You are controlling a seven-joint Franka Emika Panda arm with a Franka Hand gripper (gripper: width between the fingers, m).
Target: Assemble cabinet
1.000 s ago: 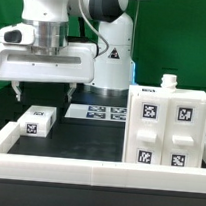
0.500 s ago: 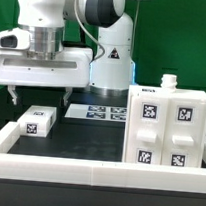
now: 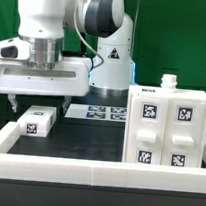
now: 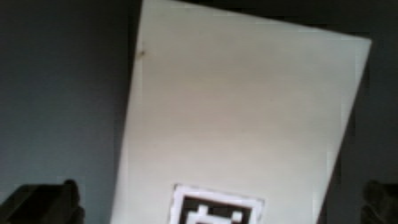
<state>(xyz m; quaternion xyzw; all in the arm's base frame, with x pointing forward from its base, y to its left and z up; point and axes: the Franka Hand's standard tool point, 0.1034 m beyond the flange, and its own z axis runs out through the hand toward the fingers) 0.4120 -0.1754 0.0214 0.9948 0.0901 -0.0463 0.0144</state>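
At the exterior view's right, on the black worktop (image 3: 88, 135), stands the large white plastic box of the cabinet (image 3: 169, 131) — upright, just behind the long low white border wall (image 3: 66, 168) and well apart from the tool. I judge the work to be early, or midway at most. The body stands alone, while a small white rectangular block (image 3: 36, 121) with black-and-white tags lies loose at the exterior view's left, joined to nothing. A pick-up, a carry across and a fitting seem left to do. Whether other parts are already mounted I cannot tell.

The cabinet looks blocky and clean. A vertical seam splits its facing side into two halves, which carry four square tags between them. Another tag lies on its top, and a small white knob-like piece (image 3: 169, 83) rises near the top's rear edge. Its inside is hidden.

Further back, the thin flat marker board (image 3: 98, 113) lies between block and cabinet. The wide-spread tool (image 3: 39, 103) hovers over the block, released and grasping nothing — in the wrist view the block (image 4: 231, 110) lies between the dark fingertips (image 4: 45, 203), clear of both.
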